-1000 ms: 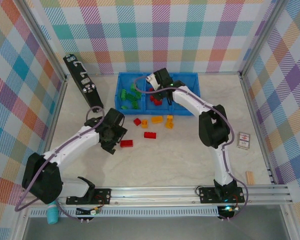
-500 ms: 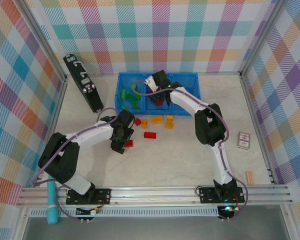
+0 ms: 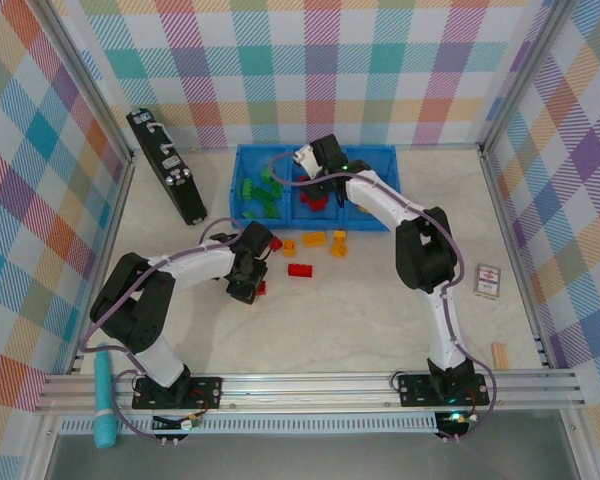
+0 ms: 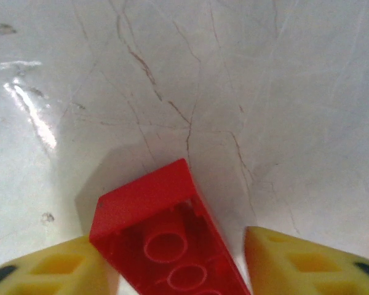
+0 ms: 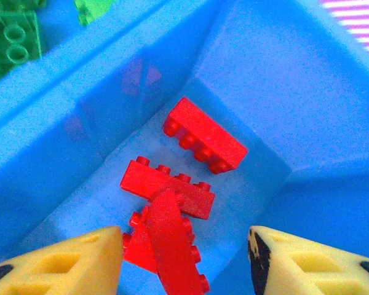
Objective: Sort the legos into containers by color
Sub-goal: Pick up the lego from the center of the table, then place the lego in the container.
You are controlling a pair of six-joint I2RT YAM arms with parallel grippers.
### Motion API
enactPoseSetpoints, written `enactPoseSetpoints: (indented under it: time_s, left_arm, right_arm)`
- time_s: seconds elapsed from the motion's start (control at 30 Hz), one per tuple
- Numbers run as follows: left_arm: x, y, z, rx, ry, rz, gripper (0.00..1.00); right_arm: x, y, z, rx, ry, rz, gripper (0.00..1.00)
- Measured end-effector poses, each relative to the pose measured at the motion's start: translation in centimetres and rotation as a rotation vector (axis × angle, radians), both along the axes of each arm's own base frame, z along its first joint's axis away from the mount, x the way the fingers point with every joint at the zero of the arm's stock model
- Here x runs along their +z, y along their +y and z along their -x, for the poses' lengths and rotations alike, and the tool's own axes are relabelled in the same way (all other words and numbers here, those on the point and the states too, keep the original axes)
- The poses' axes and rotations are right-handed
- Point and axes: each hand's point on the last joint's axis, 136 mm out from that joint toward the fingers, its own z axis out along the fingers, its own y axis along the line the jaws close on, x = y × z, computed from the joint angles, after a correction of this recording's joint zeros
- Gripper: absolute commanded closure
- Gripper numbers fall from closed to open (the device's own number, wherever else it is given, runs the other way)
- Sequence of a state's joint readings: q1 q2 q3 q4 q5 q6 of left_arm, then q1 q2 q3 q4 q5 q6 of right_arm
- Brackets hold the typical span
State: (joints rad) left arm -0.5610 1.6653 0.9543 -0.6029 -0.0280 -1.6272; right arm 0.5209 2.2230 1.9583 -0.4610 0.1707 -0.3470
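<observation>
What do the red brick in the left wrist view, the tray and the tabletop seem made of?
Red brick: glossy moulded plastic, with round tubes underneath.
Tray: smooth blue plastic, walls faintly reflective.
Tabletop: pale, veined, glossy with glare; stone or laminate, unclear.

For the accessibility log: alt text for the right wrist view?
Red lego bricks lie piled in a blue tray compartment, seen from above between the open yellow jaws of the right gripper. Green lego bricks sit in the neighbouring compartment, top left.
</observation>
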Motion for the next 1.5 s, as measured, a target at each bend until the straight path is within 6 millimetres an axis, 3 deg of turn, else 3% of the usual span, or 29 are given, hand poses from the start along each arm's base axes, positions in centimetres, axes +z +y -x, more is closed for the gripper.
enactPoseSetpoints:
  time_s: [0.1,0.2,0.33,0.4,0.5,0.73,0.87,0.93,1.03,1.27,1.4,1.5]
  left_arm:
    - [-0.1,0.1,0.4,-0.016,0.017,-0.004,0.59]
    - [-0.1,0.1,0.6,-0.046,0.023,-0.007,0.63]
    - [0.1,-0.1,0.7,-0.100,0.040,-0.009,0.69]
    - [0.5,-0.2,0.9,-0.133,0.062,-0.018,0.71]
    - [3.0,-0.8,-1.0,-0.192,0.028,-0.023,0.72]
    - [14.3,-5.0,-11.9,-0.300,-0.315,0.017,0.73]
    - [18.1,-6.9,-16.2,-0.330,-0.458,0.017,0.73]
    - [18.3,-7.8,-18.1,-0.339,-0.496,0.018,0.73]
    - [17.1,-9.3,-20.7,-0.346,-0.517,0.022,0.74]
    - [13.3,-11.8,-24.8,-0.346,-0.527,0.031,0.73]
    - [13.5,-12.4,-25.7,-0.343,-0.552,0.039,0.71]
    - [14.3,-12.7,-26.4,-0.339,-0.581,0.052,0.64]
  right_arm:
    - [2.9,-0.9,0.1,-0.019,-0.026,-0.050,0.42]
    - [6.1,-3.1,0.9,-0.056,-0.050,-0.095,0.41]
    - [10.6,-7.2,3.4,-0.112,-0.094,-0.143,0.38]
    - [11.4,-9.0,5.3,-0.126,-0.094,-0.156,0.36]
    - [10.7,-9.8,9.2,-0.093,-0.053,-0.176,0.35]
    - [4.6,-10.9,16.6,-0.075,0.112,-0.188,0.35]
    - [4.6,-11.1,19.1,-0.053,0.122,-0.237,0.36]
    - [5.5,-10.8,20.0,-0.026,0.102,-0.281,0.36]
    - [6.0,-9.8,21.2,0.047,0.085,-0.348,0.33]
    - [2.9,-6.8,25.9,0.282,0.099,-0.353,0.30]
    - [3.0,-5.9,26.4,0.347,0.072,-0.350,0.28]
    - [3.5,-5.3,26.3,0.379,0.044,-0.361,0.27]
